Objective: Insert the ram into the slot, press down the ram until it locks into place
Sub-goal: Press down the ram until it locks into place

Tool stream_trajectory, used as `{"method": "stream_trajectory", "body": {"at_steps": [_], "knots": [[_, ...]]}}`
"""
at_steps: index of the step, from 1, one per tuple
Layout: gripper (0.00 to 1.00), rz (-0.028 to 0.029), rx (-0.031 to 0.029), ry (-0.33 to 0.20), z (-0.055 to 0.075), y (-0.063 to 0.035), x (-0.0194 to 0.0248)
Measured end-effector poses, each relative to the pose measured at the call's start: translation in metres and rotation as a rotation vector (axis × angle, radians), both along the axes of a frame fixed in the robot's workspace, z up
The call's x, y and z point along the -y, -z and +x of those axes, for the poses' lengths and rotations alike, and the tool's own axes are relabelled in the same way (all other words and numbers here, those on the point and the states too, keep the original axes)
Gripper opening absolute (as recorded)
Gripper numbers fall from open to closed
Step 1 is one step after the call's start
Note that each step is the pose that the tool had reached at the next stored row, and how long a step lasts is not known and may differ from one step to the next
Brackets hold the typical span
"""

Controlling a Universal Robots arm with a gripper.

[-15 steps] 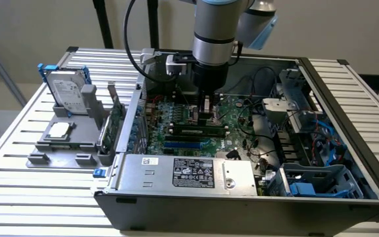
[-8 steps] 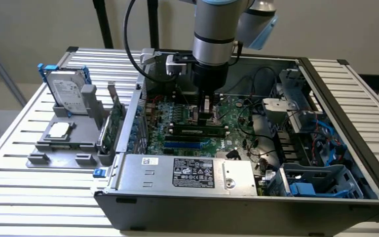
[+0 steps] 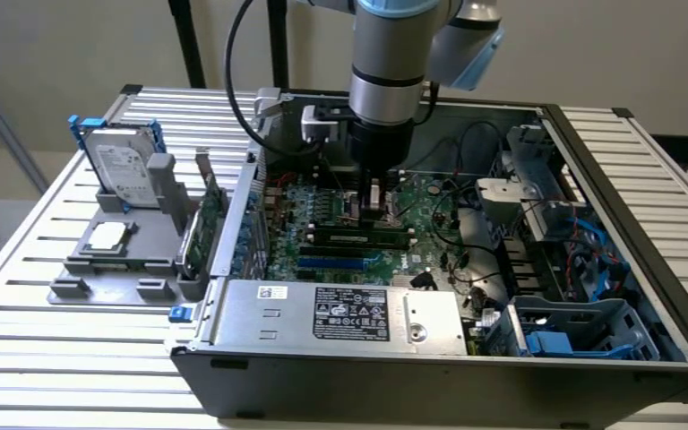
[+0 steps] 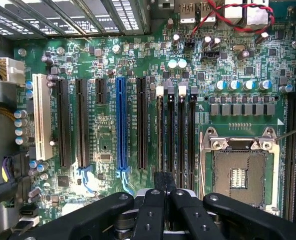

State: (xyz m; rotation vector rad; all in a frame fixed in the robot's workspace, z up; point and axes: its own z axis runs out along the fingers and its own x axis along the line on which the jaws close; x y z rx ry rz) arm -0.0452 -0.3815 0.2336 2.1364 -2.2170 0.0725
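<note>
Gripper [image 4: 162, 200] fingers are standing closed together, pressing on the ram [image 3: 362, 236], which is sitting in the slot [image 4: 161, 135] on the motherboard [image 4: 103, 145]. Beyond, the arm [image 3: 389, 63] is rising above the computer case [image 3: 631, 179].

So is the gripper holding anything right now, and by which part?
Cannot be told: the gripper sits just above the ram's upper edge, contact hidden.

The motherboard [image 3: 356, 224] lies flat inside the open computer case [image 3: 631, 224]. On it, a ram stick [image 3: 362, 238] sits in a slot, with the gripper [image 3: 374, 210] just above. Outside the case, toward the exterior view's left, a hard drive [image 3: 123, 166] stands in a holder [image 3: 105, 260].
</note>
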Motion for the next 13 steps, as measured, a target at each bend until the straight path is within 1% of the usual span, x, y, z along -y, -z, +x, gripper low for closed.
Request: {"method": "stream_trajectory", "body": {"at_steps": [3, 5, 6, 9, 10, 11, 12, 13], "knots": [[0.11, -0.0001, -0.0001, 0.0, 0.0, 0.0033, -0.0001], [0.11, -0.0016, -0.0007, 0.0, 0.0, 0.0055, 0.0001], [0.11, -0.0011, -0.0005, 0.0, 0.0, 0.0072, 0.0001], [0.11, -0.0019, -0.0007, 0.0, 0.0, 0.0102, 0.0002], [0.11, -0.0019, -0.001, 0.0, 0.0, 0.0097, 0.0003], [0.11, -0.0003, -0.002, 0.0, 0.0, 0.0072, 0.0], [0.11, 0.0011, -0.0031, 0.0, 0.0, 0.0032, -0.0002], [0.11, 0.0001, -0.0046, 0.0, 0.001, -0.0018, -0.0001]]}}
